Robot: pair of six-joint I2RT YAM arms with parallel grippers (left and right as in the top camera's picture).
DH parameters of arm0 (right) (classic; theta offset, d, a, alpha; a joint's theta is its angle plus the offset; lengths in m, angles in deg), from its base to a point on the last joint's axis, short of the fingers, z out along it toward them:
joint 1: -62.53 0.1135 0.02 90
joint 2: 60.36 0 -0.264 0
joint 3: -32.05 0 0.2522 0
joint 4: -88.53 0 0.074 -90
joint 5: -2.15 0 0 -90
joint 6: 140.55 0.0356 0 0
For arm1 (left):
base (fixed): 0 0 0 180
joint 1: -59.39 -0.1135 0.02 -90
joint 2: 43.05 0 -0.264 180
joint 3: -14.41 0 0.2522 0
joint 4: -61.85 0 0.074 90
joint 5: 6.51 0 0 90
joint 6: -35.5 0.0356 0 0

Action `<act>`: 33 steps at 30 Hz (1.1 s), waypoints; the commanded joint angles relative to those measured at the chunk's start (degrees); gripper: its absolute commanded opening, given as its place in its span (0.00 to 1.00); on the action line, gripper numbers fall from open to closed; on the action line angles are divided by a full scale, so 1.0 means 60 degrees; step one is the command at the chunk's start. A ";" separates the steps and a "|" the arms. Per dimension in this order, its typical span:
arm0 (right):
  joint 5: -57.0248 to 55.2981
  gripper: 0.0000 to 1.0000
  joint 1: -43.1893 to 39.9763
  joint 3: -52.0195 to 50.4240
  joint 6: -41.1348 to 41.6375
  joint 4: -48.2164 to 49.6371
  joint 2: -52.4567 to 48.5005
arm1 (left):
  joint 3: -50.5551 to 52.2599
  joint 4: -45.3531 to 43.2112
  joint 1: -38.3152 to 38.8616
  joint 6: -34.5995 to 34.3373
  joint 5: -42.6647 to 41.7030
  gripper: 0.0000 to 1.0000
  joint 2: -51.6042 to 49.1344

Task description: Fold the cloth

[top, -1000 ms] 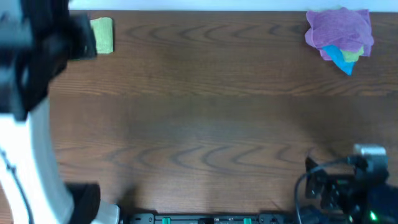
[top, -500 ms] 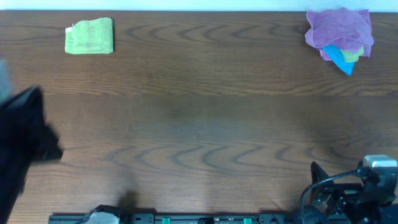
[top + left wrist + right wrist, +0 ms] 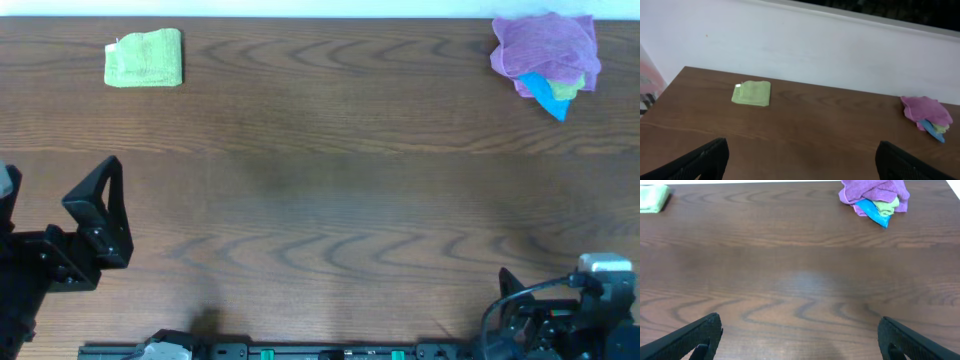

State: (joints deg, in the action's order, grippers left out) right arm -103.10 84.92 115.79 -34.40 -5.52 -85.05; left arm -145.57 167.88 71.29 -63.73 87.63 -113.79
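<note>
The cloth (image 3: pixel 145 58) lies folded into a small lime-green rectangle at the far left of the table, with nothing touching it. In the left wrist view the cloth (image 3: pixel 751 93) shows a small white tag at its far-left corner. My left gripper (image 3: pixel 800 152) is open and empty, hanging well short of the cloth near the table's left edge; one black finger (image 3: pixel 100 205) shows in the overhead view. At the near right corner my right gripper (image 3: pixel 799 327) is open with only bare wood between its fingers. The cloth (image 3: pixel 651 192) sits far off at that view's top left.
A crumpled purple cloth (image 3: pixel 545 48) lies at the far right corner over a blue cloth (image 3: pixel 550 95) and a bit of green fabric. The right arm's body and cables (image 3: pixel 565 315) fill the near right corner. A white wall (image 3: pixel 805 45) rises behind the table's far edge.
My left arm has pulled back from the cloth to the near left side and its gripper has opened. The cloth stays folded where it lay. The right arm has barely shifted.
</note>
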 commanded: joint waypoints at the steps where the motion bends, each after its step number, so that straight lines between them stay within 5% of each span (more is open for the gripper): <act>1: -0.0109 0.99 -0.0051 0.0076 -0.0091 -0.0062 0.0015 | 0.0040 0.0754 0.0040 -0.0018 -0.0168 0.96 0.0011; 25: -0.0109 0.99 -0.0051 0.0076 -0.0091 -0.0062 0.0015 | 0.0142 0.0750 0.0036 0.0084 0.0696 0.96 -0.0018; 33: -0.0109 0.99 -0.0051 0.0076 -0.0087 -0.0062 0.0015 | 0.3049 -0.0656 -0.0951 0.1453 0.0652 0.96 0.1049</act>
State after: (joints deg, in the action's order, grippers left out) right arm -103.10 84.92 115.79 -34.49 -5.83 -85.05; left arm -132.49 165.52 67.68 -58.84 91.57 -109.95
